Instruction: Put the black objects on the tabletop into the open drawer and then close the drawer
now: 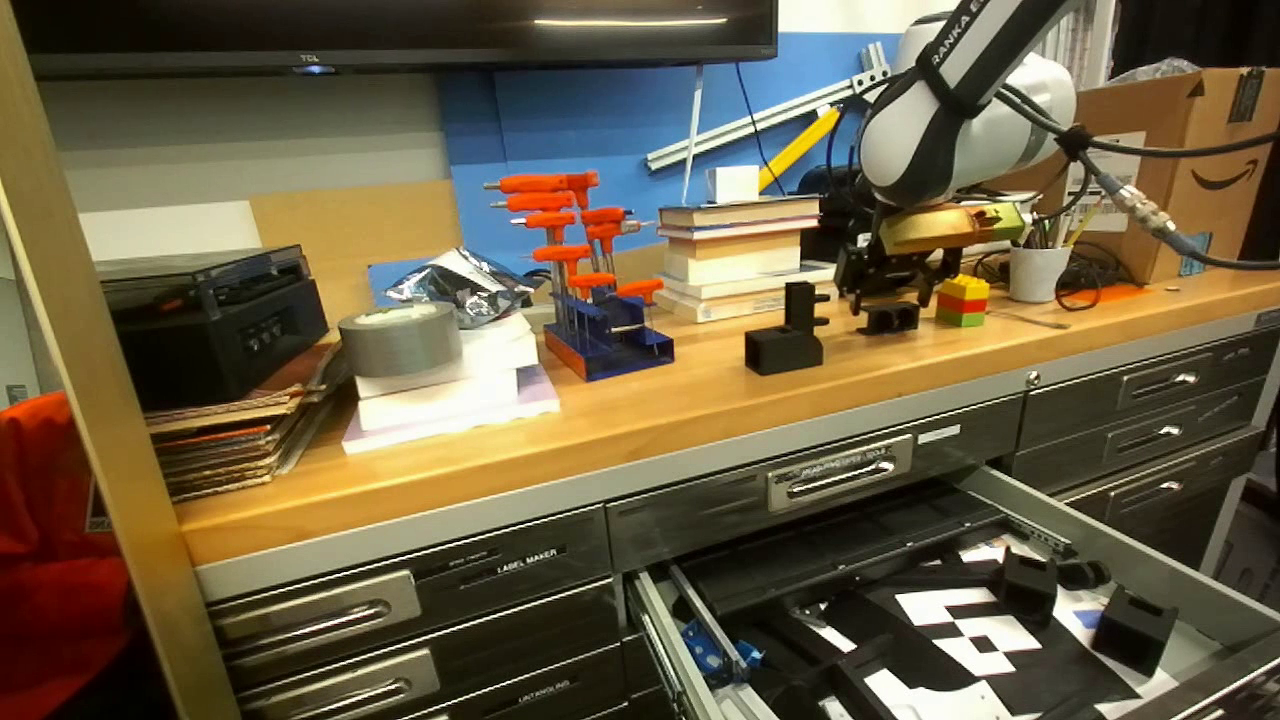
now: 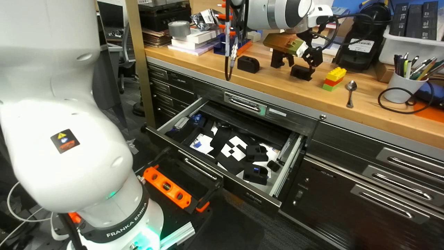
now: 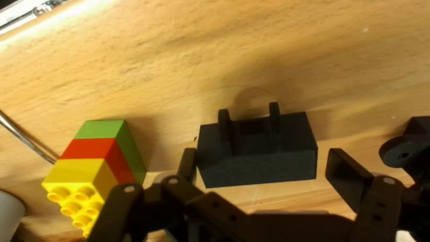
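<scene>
Three black blocks [image 2: 248,64] are just sitting on the bench [image 1: 600,425], with the end effector [image 3: 262,158] spread wide either side of one, not gripping it. A few more black pieces [image 1: 1135,628] are in the pulled-out drawer [image 2: 236,184].

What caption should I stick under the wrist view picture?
On the tabletop: a black block framed by the open tool, stacked toy bricks nearby.

In an exterior view, the drawer [image 1: 1160,575] is at the lower right of the frame, with blocks [image 1: 1133,632] in it. Above, on the tabletop [image 1: 650,410], another block [image 1: 888,320] lies left of the toy bricks [image 1: 961,302]; books [image 1: 733,262] stand farther left.
</scene>
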Controlling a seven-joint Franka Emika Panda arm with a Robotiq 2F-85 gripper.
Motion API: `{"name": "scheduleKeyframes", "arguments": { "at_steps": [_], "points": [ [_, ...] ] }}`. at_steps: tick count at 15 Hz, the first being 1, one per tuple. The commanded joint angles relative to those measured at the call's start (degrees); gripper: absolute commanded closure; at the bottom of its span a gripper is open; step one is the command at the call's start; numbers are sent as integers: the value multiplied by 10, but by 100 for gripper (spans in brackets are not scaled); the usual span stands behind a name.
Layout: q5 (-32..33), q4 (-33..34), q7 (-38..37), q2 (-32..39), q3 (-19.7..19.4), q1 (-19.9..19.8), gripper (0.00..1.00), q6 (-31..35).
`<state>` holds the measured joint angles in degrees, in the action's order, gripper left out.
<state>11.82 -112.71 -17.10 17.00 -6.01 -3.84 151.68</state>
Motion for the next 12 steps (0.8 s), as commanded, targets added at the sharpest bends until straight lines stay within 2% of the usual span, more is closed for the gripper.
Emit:
{"name": "scheduleKeyframes", "arguments": {
  "at_steps": [1, 7, 12],
  "points": [
    [-12, 27, 9, 9, -13, 9, 0, -13],
    [-10, 42, 19, 13, -15, 8, 0, -33],
    [-21, 66, 64, 25, -4, 0, 0, -96]
  ]
}}
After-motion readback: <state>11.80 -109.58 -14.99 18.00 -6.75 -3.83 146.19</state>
